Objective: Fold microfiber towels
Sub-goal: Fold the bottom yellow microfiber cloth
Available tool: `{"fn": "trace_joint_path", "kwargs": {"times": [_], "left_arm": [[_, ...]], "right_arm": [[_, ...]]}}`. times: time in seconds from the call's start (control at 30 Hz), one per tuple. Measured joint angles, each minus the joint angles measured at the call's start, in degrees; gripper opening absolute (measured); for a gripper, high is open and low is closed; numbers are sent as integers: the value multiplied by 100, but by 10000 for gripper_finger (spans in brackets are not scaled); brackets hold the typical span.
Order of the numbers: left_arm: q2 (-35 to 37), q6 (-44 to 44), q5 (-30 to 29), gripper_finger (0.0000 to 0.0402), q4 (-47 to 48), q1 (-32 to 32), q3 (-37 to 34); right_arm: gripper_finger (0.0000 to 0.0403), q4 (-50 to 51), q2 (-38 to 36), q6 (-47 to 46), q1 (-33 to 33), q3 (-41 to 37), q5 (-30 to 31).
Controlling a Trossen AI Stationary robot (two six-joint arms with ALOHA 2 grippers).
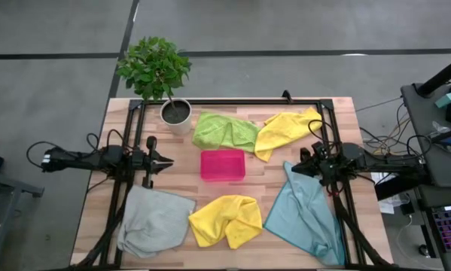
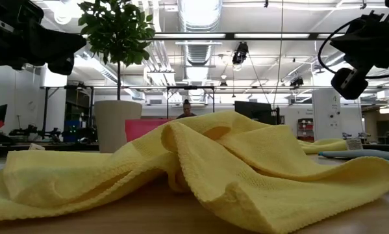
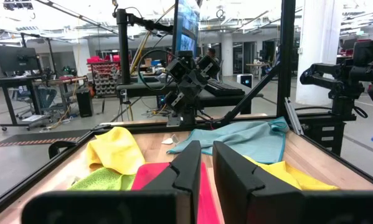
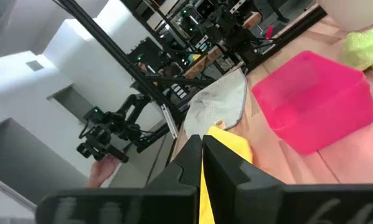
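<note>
Yellow towel point(image 1: 227, 220) and pink tray point(image 1: 223, 165) show no readable writing.
</note>
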State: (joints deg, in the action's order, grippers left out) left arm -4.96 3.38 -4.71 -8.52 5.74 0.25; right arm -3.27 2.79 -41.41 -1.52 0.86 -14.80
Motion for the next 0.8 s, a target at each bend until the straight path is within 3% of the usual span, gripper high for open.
{"fn": "trace_joint_path", "kwargs": {"times": [0.2, 0.4, 0.8], "left_arm": [[-2, -65, 0, 28, -90, -1, 0], [16, -1967, 0, 28, -868, -2, 0], [11, -2844, -1, 28, -2351, -2, -2]], "right_arm": [[9, 0, 0, 975, 0, 0, 0], [9, -10, -2, 713, 0, 0, -1], [9, -2, 0, 1212, 0, 0, 7]]}}
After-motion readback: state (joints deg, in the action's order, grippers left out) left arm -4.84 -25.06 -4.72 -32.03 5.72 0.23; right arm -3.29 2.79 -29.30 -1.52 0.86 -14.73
